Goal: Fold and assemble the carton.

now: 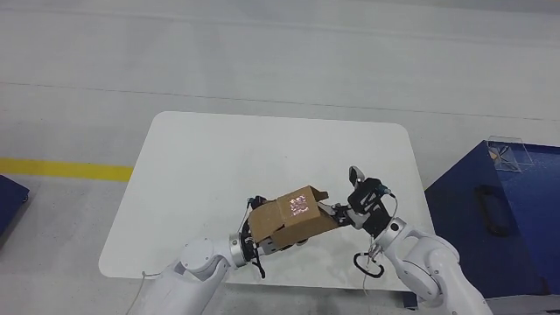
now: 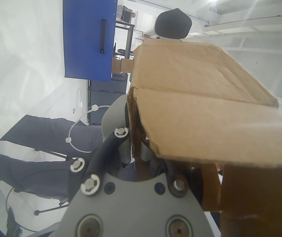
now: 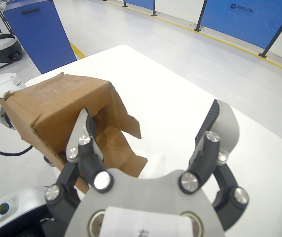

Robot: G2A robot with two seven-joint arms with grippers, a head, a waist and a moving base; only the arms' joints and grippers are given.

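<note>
Low in the middle of the top view, one brown carton [image 1: 289, 214] is held tilted above the near part of the single white table [image 1: 219, 157], between two arms. At its lower-left end the left gripper [image 1: 255, 234] is clamped onto a carton wall. On the other side the right gripper [image 3: 150, 107] is spread wide and grips nothing, with one finger [image 3: 85, 124] right at the carton's open mouth, where two flaps splay loose. One blue cabinet [image 1: 499, 219] stands at the right edge of the frame.
</note>
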